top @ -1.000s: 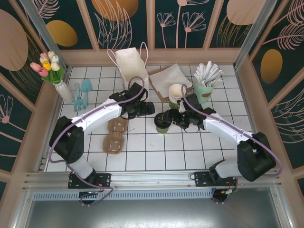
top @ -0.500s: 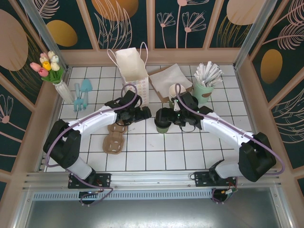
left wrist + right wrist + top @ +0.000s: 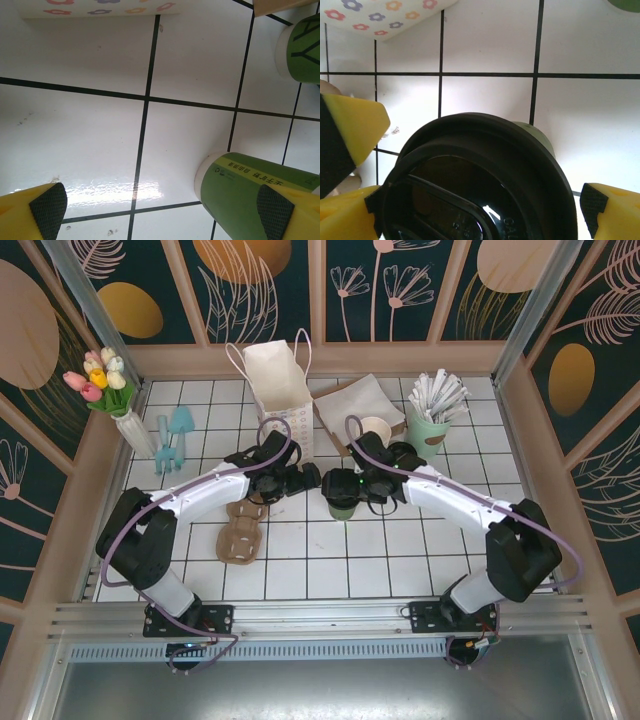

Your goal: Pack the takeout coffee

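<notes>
a: we see the paper bag (image 3: 283, 380) upright at upper centre, with the takeout coffee (image 3: 342, 492) mid-frame, outside it.
b: the right gripper (image 3: 480, 200) straddles the lid (image 3: 485, 165), jaws spread wide, squeezing nothing. the left gripper (image 3: 160, 210) is spread too, one pad (image 3: 275, 210) beside the cup.
a: we worry that closing on the lid pops it off, or a finger's nudge tips the cup.

The takeout coffee (image 3: 342, 500) stands mid-bench (image 3: 400, 560), the right pincer (image 3: 350, 485) straddling its lid and the left pincer (image 3: 310, 478) just left of it. Behind-left stands the paper bag (image 3: 280, 390). Behind-right is the cup stack (image 3: 375, 430), with the stick holder (image 3: 428, 430) to its right. Flat trays (image 3: 240, 530) lie nearer, to the left.
</notes>
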{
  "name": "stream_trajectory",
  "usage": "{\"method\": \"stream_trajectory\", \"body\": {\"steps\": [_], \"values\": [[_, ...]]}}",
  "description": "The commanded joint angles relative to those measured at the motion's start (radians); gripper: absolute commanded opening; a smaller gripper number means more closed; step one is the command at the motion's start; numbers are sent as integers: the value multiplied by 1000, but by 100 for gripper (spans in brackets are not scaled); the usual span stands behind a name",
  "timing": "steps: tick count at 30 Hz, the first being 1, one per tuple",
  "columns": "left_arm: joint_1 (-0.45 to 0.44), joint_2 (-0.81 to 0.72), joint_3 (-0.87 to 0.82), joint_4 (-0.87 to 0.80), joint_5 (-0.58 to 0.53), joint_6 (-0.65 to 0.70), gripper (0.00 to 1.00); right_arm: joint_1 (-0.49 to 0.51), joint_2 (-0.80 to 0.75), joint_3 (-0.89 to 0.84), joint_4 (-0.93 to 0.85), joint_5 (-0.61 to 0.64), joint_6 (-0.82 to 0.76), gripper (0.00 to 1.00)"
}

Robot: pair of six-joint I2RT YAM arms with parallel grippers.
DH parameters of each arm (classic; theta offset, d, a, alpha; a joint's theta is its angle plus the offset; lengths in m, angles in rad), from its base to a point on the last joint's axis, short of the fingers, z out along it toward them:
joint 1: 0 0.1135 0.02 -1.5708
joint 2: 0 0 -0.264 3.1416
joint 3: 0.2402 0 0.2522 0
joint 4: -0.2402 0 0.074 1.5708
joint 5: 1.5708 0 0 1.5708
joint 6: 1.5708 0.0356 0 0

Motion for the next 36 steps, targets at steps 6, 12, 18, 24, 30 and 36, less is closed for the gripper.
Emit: {"method": "stream_trajectory", "body": {"steps": [6, 12, 18, 24, 30, 36], "values": [[2, 29, -7, 25, 25, -9, 98, 14, 19, 27, -41, 38, -3, 95], [1, 40, 1, 28, 43, -4, 99, 16, 36, 11, -45, 37, -6, 91], [1, 48, 3, 33, 58, -2, 98, 19, 55, -46, -35, 27, 12, 90], [2, 46, 2, 37, 64, -6, 99, 21, 35, -64, -9, 13, 17, 88], [1, 34, 8, 40, 61, -6, 98, 15, -5, -67, 0, 4, 11, 82], [1, 18, 9, 56, 52, -4, 99, -20, -72, -95, -26, -4, 4, 80]]}}
